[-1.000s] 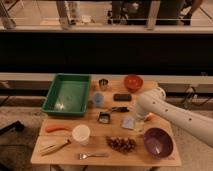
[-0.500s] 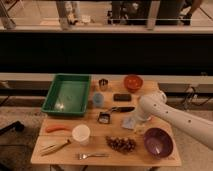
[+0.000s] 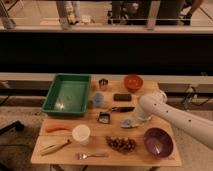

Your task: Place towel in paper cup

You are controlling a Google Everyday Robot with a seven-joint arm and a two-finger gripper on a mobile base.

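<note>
Wooden table [image 3: 136, 158] stands in front of a long dark wall, and lots of small things sit on it; we see a green tray [image 3: 67, 94] at the back left, a red bowl [image 3: 133, 81] at the back and a purple bowl [image 3: 158, 141] at the front right. Our white arm [image 3: 170, 114] reaches in from the right; its gripper [image 3: 133, 119] is down low near the middle of the table, right on the towel [image 3: 127, 123] (a small pale blue lump); we think it is there to pick the towel up. We cannot tell if the gripper is squeezing the towel or has let go. The paper cup [image 3: 81, 134] stands with its mouth up near the front left, beside a carrot [image 3: 57, 128] and well apart from the towel; the towel is not in it yet, so we think a lift and a trip to the left come next.
</note>
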